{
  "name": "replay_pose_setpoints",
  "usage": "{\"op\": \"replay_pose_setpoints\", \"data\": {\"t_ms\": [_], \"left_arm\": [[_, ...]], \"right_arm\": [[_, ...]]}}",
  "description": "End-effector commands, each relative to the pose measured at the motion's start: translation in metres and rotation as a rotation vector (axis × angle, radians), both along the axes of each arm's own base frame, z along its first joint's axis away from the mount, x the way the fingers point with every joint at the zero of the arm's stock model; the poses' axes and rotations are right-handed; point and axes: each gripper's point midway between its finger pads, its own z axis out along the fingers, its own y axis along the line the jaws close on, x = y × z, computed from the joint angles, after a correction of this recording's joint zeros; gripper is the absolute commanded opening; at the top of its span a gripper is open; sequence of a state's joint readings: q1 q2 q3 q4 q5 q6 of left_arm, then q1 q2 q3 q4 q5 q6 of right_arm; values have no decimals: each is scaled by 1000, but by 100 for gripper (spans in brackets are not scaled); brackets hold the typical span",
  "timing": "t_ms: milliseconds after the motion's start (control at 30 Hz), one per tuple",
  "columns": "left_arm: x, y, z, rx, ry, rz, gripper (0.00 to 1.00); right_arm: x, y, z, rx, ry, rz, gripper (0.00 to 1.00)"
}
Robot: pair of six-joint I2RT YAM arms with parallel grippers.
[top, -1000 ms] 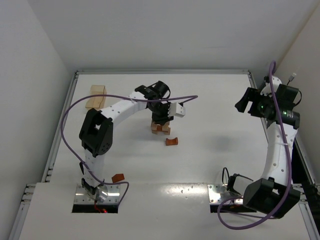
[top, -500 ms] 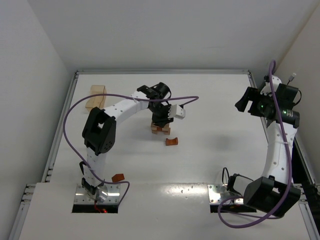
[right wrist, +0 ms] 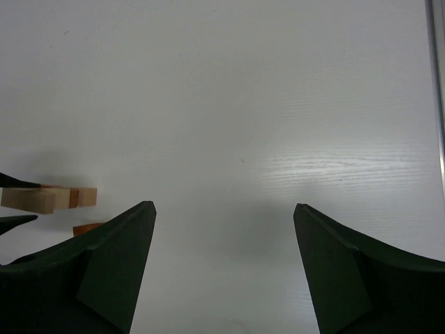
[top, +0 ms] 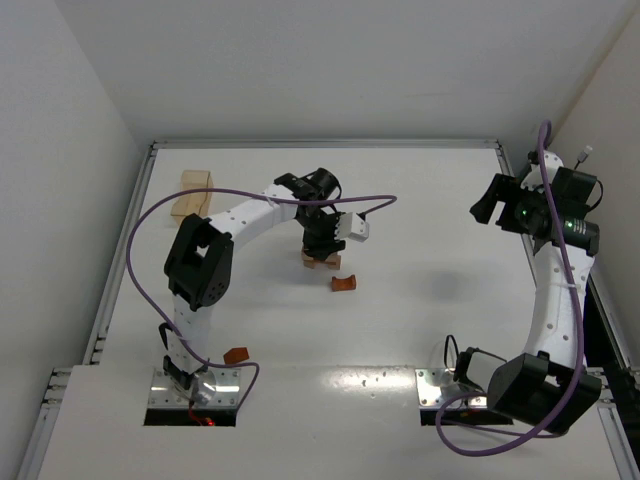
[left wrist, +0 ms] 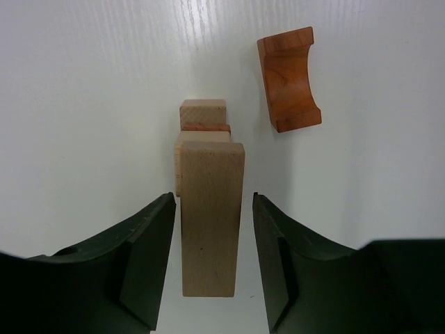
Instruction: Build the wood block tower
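Near the middle of the white table (top: 430, 330), the wood block tower (top: 320, 259) stands as a short stack directly under the left gripper (top: 322, 240), whose black wrist hides most of it from overhead. From the left wrist, the top piece is a pale tan bar (left wrist: 212, 223) lying flat. Its long axis runs straight away from the camera, in line with the fingers (left wrist: 149, 257), and it has fine grain and square edges. Past its far end show a thin reddish-brown layer (left wrist: 206, 127) and a pale, cube-like block (left wrist: 203, 111) lower in the stack. The left gripper's jaws stand narrowly apart on either side of the bar, and a slim strip of table shows on each side, so they are not pressing it. Just beside the tower, nearer the arms and slightly to the right, lies a reddish arch block (top: 344, 283) with its curved hollow facing up, apart from the stack. A small reddish block (top: 236, 355) lies near the left arm's base. A few pale blocks (top: 190, 194) sit together at the far left of the table, well apart from the tower. The right gripper (top: 487, 208) hangs raised over the right side of the table, its jaws spread wide and holding nothing. From its wrist camera the tower shows small at the left edge.
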State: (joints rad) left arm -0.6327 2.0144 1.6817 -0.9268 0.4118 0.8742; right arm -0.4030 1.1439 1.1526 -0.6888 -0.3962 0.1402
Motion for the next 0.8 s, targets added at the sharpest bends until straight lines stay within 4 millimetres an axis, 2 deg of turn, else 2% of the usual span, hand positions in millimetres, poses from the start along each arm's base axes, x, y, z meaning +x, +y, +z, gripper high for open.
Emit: {"op": "replay_pose_setpoints", "data": {"t_ms": [0,167,200,300,333,367,400,433,467,533,567,600,667,733,767], "left_arm": [[4,-1,12,-44,-21,-3,45],[7,-4,26,-75,-53,14,52],[11,-2,34,-90,-69,32,57],[6,-3,48,-118,-73,35,69],[4,-2,60,-131,-90,34,77],[3,-1,67,-141,-98,41,79],[3,-1,74,-151,-112,41,79],[0,0,89,-173,-133,51,81],[1,0,97,-189,-146,62,81],[1,3,112,-218,-154,108,82],[1,5,129,-241,-184,127,82],[-2,6,136,-254,-183,146,82],[5,17,155,-300,-179,239,82],[9,30,178,-350,-205,310,82],[13,45,175,-358,-171,402,82]], "right_arm": [[10,-2,22,-21,-69,2,77],[11,0,22,-40,-72,23,77],[11,0,22,-40,-72,23,77],[11,0,16,-96,-61,56,77],[8,2,8,-106,-38,67,77],[6,5,4,-133,-37,98,77],[5,3,0,-151,-28,103,77],[3,7,-8,-176,-17,143,77],[5,12,-4,-202,-38,172,77],[3,17,-16,-233,-20,226,77],[3,23,-13,-289,-40,287,77],[1,27,-23,-311,-25,329,76],[-4,34,-26,-412,-42,442,72],[-13,54,-38,-459,-37,563,69],[-14,61,-39,-494,-44,622,69]]}}
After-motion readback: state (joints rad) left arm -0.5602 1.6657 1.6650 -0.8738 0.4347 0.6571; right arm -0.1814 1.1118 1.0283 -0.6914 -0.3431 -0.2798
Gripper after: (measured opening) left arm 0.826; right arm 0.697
